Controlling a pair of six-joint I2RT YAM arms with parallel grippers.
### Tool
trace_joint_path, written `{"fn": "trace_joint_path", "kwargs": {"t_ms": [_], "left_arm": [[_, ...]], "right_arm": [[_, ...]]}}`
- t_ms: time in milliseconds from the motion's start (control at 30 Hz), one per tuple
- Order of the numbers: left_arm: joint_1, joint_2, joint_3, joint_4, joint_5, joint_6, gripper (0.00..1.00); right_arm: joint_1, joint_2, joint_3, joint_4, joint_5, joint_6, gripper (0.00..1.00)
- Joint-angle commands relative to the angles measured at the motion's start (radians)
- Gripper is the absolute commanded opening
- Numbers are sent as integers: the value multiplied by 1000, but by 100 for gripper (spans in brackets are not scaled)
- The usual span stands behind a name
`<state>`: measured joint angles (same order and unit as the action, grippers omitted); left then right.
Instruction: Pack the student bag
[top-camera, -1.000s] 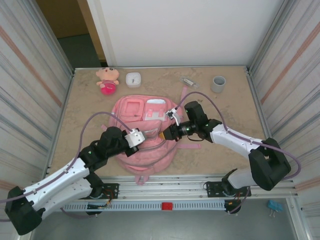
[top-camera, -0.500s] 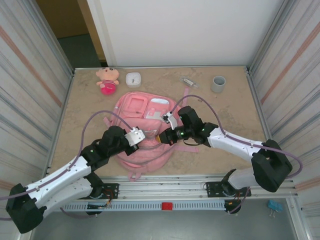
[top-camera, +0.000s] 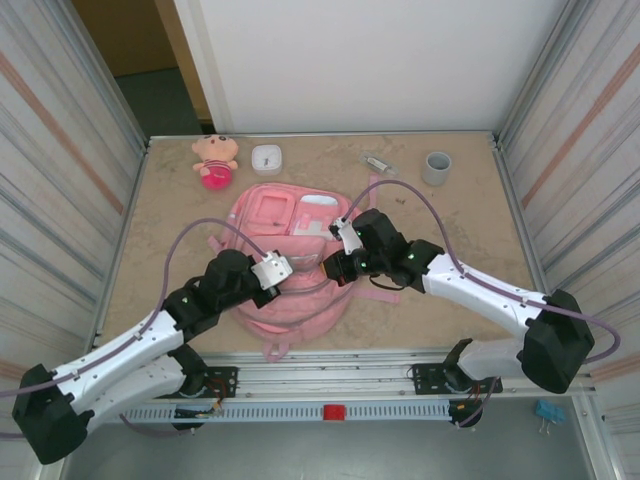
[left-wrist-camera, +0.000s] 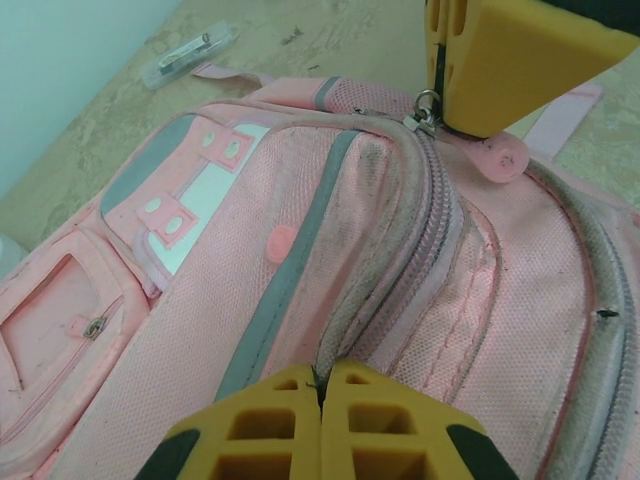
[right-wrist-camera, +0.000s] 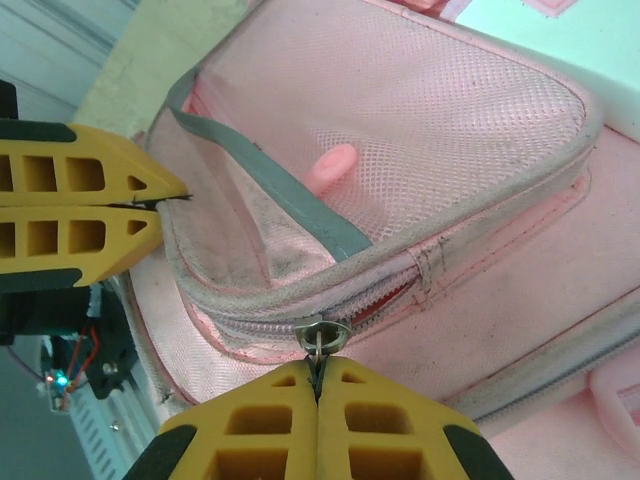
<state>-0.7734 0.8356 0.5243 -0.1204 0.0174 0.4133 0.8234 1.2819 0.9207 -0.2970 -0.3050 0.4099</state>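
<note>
The tan stone-look table (top-camera: 450, 290) carries the student bag (top-camera: 270, 215), which lies flat at its middle toward the near edge, front pockets facing up and away from the arms. Both arms reach in over the bag's near half. The left gripper (left-wrist-camera: 320, 385) is pinched closed on the bag's fabric at the edge of the main zipper line, its yellow fingertips pressed together. The right gripper (right-wrist-camera: 320, 375) faces it from the other side, fingers closed tight on the metal zipper pull (right-wrist-camera: 322, 338) at the curve of the same zipper, where a short gap shows. Along the far edge sit a pink plush doll (top-camera: 215, 160) at the left, a grey cup (top-camera: 436, 167) at the right, a small white box (top-camera: 266, 158) just beside the doll, and a thin clear tube (top-camera: 378, 162) near the cup
</note>
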Motion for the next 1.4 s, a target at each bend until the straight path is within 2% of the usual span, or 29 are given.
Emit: {"fn": "trace_joint_path", "kwargs": {"t_ms": [0, 167, 300, 567, 600, 800, 900, 1000, 1167, 1267, 1367], "left_arm": [[5, 12, 43, 74, -32, -24, 0], [5, 34, 53, 106, -13, -29, 0], [5, 58, 61, 124, 1, -37, 0], [3, 86, 67, 177, 58, -63, 0], [3, 86, 66, 186, 67, -66, 0], [3, 48, 47, 198, 104, -73, 0], [3, 14, 19, 224, 146, -80, 0], [3, -10, 5, 222, 208, -74, 0], [3, -60, -39, 255, 271, -59, 0], [3, -86, -55, 254, 304, -50, 0], [3, -89, -61, 236, 306, -33, 0]], "right_arm": [[22, -39, 40, -31, -50, -29, 0], [31, -38, 28, 41, -197, 24, 0], [51, -18, -8, 182, -272, 109, 0], [125, 56, 11, 280, -242, 210, 0], [125, 56, 6, 278, -232, 219, 3], [62, -48, -60, 233, -149, 305, 43], [-3, -99, -101, 233, -150, 404, 55], [-43, -113, -131, 266, -166, 507, 60], [-50, -91, -154, 365, -148, 623, 63], [-59, -64, -153, 374, -86, 676, 63], [-75, -25, -170, 479, -95, 731, 59]]}}
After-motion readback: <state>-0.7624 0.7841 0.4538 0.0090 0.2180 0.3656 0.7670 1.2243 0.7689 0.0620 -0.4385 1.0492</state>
